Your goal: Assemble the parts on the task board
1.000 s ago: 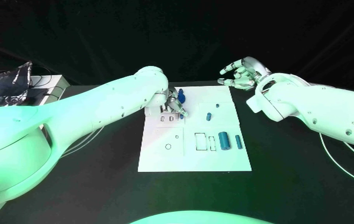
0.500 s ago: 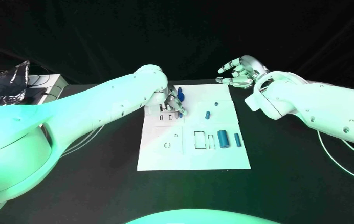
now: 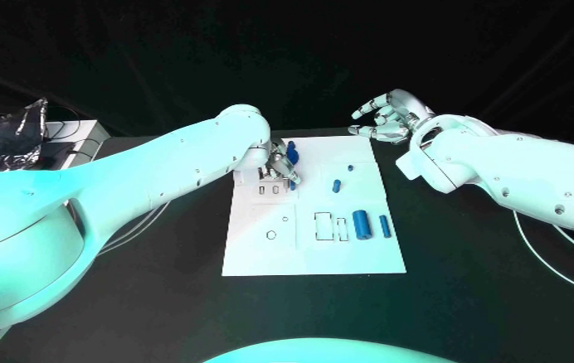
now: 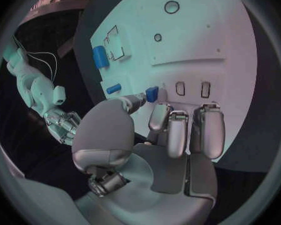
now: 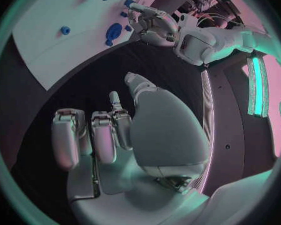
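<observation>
The white task board [image 3: 313, 251] lies in the middle of the black table. My left hand [image 3: 280, 166] hovers over its far left part and pinches a small blue part [image 4: 152, 93] between thumb and a finger, just above two small slots [image 4: 192, 88]. On the board lie a thick blue cylinder [image 3: 360, 224], a slimmer one [image 3: 385, 226], a short blue piece [image 3: 336, 186] and a tiny one [image 3: 351, 167]. My right hand [image 3: 387, 118] hangs beyond the board's far right corner, fingers apart, holding nothing.
Rectangular recesses [image 3: 325, 226] and a small round hole [image 3: 271, 235] mark the board's near half. A crumpled foil-like object [image 3: 24, 135] and a white box with cables [image 3: 78, 137] sit at the table's far left.
My right hand has barely moved. My left hand keeps its place over the board's far left with the blue part.
</observation>
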You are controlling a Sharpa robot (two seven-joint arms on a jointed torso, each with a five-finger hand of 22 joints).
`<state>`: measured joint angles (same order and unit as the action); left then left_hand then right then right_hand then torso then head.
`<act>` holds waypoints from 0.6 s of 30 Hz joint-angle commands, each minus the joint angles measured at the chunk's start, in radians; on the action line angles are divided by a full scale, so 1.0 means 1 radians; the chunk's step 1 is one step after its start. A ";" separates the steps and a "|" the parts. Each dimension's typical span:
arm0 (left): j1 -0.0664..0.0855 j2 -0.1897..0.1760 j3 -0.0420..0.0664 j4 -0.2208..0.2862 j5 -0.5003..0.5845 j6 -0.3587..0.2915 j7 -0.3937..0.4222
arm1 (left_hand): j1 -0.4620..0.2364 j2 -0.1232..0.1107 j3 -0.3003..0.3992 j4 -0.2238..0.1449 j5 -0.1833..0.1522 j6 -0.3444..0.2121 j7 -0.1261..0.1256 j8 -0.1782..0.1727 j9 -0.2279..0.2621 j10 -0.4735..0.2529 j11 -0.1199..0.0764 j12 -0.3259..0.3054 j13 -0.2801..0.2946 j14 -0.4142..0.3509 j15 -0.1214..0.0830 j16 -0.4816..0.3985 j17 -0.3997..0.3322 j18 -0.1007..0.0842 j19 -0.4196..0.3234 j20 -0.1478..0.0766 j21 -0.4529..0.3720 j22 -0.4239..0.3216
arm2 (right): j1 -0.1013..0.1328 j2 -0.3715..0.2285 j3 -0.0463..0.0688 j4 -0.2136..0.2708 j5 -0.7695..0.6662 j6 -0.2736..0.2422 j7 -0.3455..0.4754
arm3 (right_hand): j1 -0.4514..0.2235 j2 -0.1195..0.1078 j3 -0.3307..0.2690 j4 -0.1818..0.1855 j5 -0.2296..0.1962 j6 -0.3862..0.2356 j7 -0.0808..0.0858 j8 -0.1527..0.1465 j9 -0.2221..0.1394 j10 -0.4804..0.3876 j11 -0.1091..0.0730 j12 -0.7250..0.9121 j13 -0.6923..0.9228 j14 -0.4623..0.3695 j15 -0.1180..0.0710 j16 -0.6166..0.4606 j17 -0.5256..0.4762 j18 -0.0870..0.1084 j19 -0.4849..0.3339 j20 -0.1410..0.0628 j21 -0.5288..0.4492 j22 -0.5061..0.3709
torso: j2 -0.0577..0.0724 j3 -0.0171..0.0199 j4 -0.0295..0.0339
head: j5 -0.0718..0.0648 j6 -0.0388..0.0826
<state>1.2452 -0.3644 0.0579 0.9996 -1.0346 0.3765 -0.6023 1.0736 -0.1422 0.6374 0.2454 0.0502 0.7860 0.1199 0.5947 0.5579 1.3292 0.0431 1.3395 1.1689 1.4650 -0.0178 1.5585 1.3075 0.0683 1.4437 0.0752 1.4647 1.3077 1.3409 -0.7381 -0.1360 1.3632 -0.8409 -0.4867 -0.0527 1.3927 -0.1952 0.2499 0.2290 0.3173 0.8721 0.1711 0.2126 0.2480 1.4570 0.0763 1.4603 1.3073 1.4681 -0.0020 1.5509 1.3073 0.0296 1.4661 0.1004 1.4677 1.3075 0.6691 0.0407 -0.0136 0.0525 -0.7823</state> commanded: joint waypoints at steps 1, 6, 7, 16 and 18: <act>0.000 0.005 0.000 -0.004 0.015 0.001 0.018 | 0.007 0.007 0.018 -0.009 0.001 -0.007 0.001 0.006 0.004 -0.015 -0.001 -0.013 -0.012 0.101 -0.005 0.006 0.250 -0.017 0.005 0.000 0.006 0.020 | 0.000 0.001 0.001 0.001 -0.014 0.018 0.001 | 0.003 -0.009 0.004 0.003 0.001 -0.008 -0.001 0.005 -0.001 0.001 0.007 -0.004 0.146 0.087 0.008 -0.005 0.199 0.001 0.054 0.005 -0.005 0.164 | 0.001 0.0001 -0.0001 | 0.001 -0.001; 0.000 0.008 0.000 -0.010 0.029 0.007 0.027 | 0.014 0.013 0.044 -0.029 0.001 -0.008 0.000 0.010 0.012 -0.025 -0.002 -0.025 -0.030 0.101 -0.006 0.006 0.250 -0.017 0.005 -0.001 0.006 0.022 | 0.000 0.001 0.001 0.001 -0.016 0.021 -0.001 | 0.003 -0.009 0.004 0.003 0.001 -0.008 -0.001 0.005 -0.001 0.001 0.007 -0.004 0.146 0.087 0.008 -0.005 0.199 0.001 0.054 0.005 -0.005 0.164 | 0.001 0.0005 -0.0009 | 0.001 -0.004; -0.001 0.008 0.000 -0.011 0.032 0.008 0.029 | 0.024 0.016 0.059 -0.046 0.002 -0.010 -0.002 0.012 0.017 -0.025 -0.004 -0.026 -0.032 0.102 -0.008 0.006 0.251 -0.017 0.006 -0.001 0.007 0.023 | 0.000 0.001 0.001 0.001 -0.016 0.021 -0.002 | 0.003 -0.009 0.004 0.003 0.001 -0.008 -0.001 0.005 -0.001 0.001 0.007 -0.004 0.146 0.087 0.008 -0.005 0.199 0.001 0.054 0.005 -0.005 0.164 | 0.000 0.0003 -0.0008 | 0.001 -0.004; -0.001 0.005 -0.001 -0.012 0.052 0.013 0.050 | 0.075 0.030 0.133 -0.139 0.003 -0.015 -0.005 0.024 0.039 -0.037 -0.008 -0.047 -0.062 0.102 -0.011 0.007 0.253 -0.017 0.006 -0.003 0.008 0.025 | 0.000 0.004 0.001 -0.001 -0.018 0.022 -0.006 | 0.004 -0.008 0.006 0.003 0.001 -0.008 -0.001 0.006 -0.001 0.000 0.007 -0.004 0.145 0.087 0.008 -0.005 0.199 0.001 0.053 0.005 -0.006 0.163 | -0.001 0.0004 0.0007 | 0.002 -0.003; -0.001 0.003 -0.001 -0.012 0.056 0.010 0.053 | 0.095 0.038 0.158 -0.170 0.007 -0.016 -0.005 0.028 0.047 -0.042 -0.009 -0.057 -0.075 0.103 -0.013 0.008 0.254 -0.018 0.006 -0.003 0.009 0.027 | 0.000 0.005 0.001 -0.002 -0.018 0.023 -0.007 | 0.004 -0.008 0.006 0.003 0.001 -0.008 -0.001 0.006 -0.001 0.000 0.007 -0.004 0.145 0.087 0.008 -0.005 0.199 0.001 0.053 0.005 -0.006 0.163 | -0.001 0.0005 0.0020 | 0.002 -0.004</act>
<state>1.2445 -0.3608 0.0573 0.9870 -1.0020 0.3780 -0.5752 1.1490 -0.1175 0.7855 0.0899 0.0477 0.7698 0.1188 0.6138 0.5840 1.2935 0.0324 1.2870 1.0981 1.4652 -0.0252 1.5626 1.3075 0.0682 1.4436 0.0752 1.4688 1.3076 1.3409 -0.7342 -0.1360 1.3619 -0.8466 -0.4789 -0.0584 1.3927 -0.1952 0.2499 0.2290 0.3172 0.8722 0.1710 0.2126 0.2480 1.4570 0.0763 1.4603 1.3079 1.4681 -0.0020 1.5509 1.3073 0.0296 1.4661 0.1005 1.4677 1.3073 0.6688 0.0416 -0.0134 0.0539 -0.7860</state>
